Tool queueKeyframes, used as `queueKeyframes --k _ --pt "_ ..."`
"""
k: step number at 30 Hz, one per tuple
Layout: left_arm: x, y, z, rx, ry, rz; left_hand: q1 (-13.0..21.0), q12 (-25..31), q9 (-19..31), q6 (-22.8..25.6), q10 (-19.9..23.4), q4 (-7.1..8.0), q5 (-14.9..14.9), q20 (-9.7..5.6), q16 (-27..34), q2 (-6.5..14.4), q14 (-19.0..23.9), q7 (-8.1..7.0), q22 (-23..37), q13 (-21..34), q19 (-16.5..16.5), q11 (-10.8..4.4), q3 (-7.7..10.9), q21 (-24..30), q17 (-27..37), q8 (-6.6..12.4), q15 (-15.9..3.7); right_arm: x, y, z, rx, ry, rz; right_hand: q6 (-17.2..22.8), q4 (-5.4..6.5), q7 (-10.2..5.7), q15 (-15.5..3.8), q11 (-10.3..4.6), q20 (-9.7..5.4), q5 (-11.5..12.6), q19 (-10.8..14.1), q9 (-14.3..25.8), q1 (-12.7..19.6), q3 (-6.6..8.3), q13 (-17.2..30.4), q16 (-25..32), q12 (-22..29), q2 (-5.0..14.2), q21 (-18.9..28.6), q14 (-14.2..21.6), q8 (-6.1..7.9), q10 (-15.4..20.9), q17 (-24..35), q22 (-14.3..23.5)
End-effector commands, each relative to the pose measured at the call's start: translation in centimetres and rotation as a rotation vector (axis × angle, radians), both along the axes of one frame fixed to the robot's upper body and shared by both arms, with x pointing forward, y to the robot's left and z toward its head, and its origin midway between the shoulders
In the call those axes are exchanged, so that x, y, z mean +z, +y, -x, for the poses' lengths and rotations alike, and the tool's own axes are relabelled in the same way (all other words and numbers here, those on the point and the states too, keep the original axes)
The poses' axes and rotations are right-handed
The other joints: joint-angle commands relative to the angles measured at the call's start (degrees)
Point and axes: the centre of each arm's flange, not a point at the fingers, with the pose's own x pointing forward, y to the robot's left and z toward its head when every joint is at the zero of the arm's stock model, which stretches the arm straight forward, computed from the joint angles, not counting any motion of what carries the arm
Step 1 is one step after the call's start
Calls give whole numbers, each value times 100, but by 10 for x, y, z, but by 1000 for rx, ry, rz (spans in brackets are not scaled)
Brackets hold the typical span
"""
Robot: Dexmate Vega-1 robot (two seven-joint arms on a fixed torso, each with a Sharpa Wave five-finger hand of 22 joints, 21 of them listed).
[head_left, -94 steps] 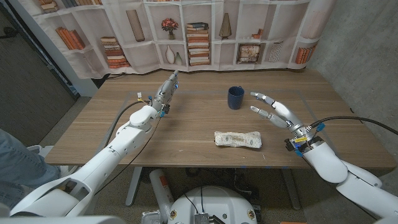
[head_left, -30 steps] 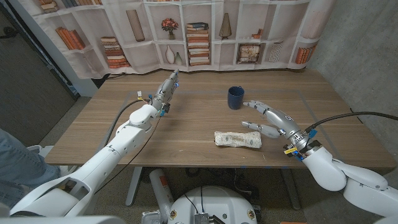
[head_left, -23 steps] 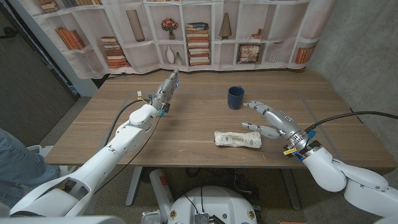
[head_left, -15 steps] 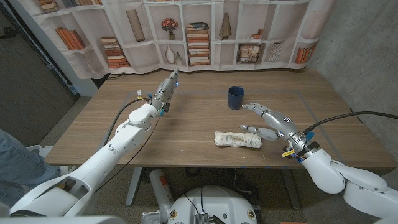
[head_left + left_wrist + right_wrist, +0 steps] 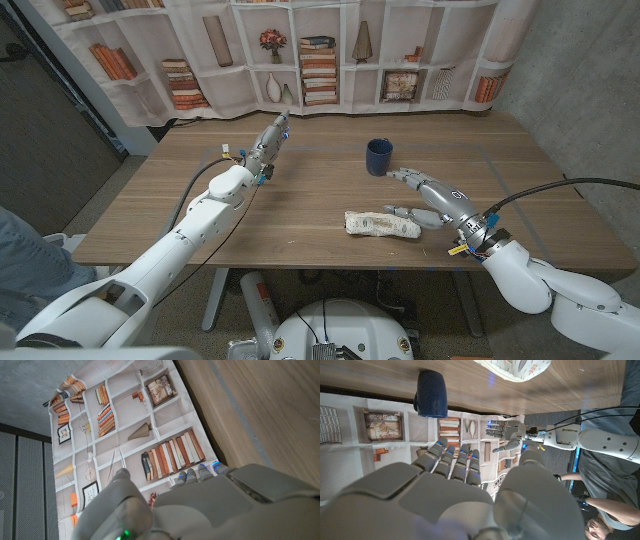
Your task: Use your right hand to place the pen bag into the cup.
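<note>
On the head view, I see the pen bag (image 5: pixel 382 223) lying flat on the wooden surface (image 5: pixel 300 200), near the front edge, about mid-width. Blue cup (image 5: pixel 378 156) stands upright further back, well apart from the bag. My right hand (image 5: pixel 425 195) sits just to the right of the bag, between bag and cup in depth; fingers spread, upper ones arched toward the cup side, lower ones reaching to the bag's right end. Can't tell whether they touch it; nothing is gripped. My left hand (image 5: pixel 267 143) is well off to the left at the back of the surface, fingers straight and together, pointing at the bookshelf-print curtain (image 5: pixel 300 50), holding nothing. A person's leg in jeans (image 5: pixel 25 265) shows at the left edge.

Left wrist view: back of the left hand (image 5: pixel 200 505), fingers extended, nothing in it. Wooden surface (image 5: pixel 270 415) and bookshelf curtain (image 5: pixel 125 440) beyond.

Right wrist view: back of the right hand (image 5: pixel 455 495), fingers apart and thumb separate, empty. Cup (image 5: pixel 431 394) is visible past the fingertips, standing on the surface (image 5: pixel 470 385). One end of the bag (image 5: pixel 515 367) shows at the frame edge, clear of the fingers in this picture. Left hand (image 5: pixel 507 435) visible in the distance, and a person (image 5: pixel 600 510) at the frame's corner.
</note>
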Motion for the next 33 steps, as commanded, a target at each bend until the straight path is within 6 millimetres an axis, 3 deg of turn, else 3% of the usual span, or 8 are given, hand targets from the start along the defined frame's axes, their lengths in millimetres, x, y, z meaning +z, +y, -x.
queueKeyframes --k 1,22,33 --pt "1 2 -4 -5 -1 3 85 22 32 -6 -73 15 -7 52 30 0 -477 -7 28 21 -716 -42 -26 26 16 9 -25 -3 5 -2 -40 14 50 8 -42 -70 -57 -51 -147 49 26 32 128 22 25 -19 13 -6 -21 10 1 35 13 10" --pt "1 3 -10 -10 5 2 93 20 32 -10 -78 15 -12 52 30 10 -479 -13 28 22 -721 -61 -42 27 16 7 -28 -6 15 -9 -71 20 113 -10 -45 -80 -61 -16 -147 107 41 36 272 46 27 -15 6 -49 -22 15 2 18 13 12" --pt "-1 14 -4 9 4 9 98 20 32 -9 -80 15 -14 53 30 15 -481 -11 29 22 -721 -53 -52 29 16 7 -21 -7 21 -12 -100 10 159 -7 -41 -79 -70 -22 -138 130 52 38 330 55 28 -8 11 -65 -20 38 6 29 14 13"
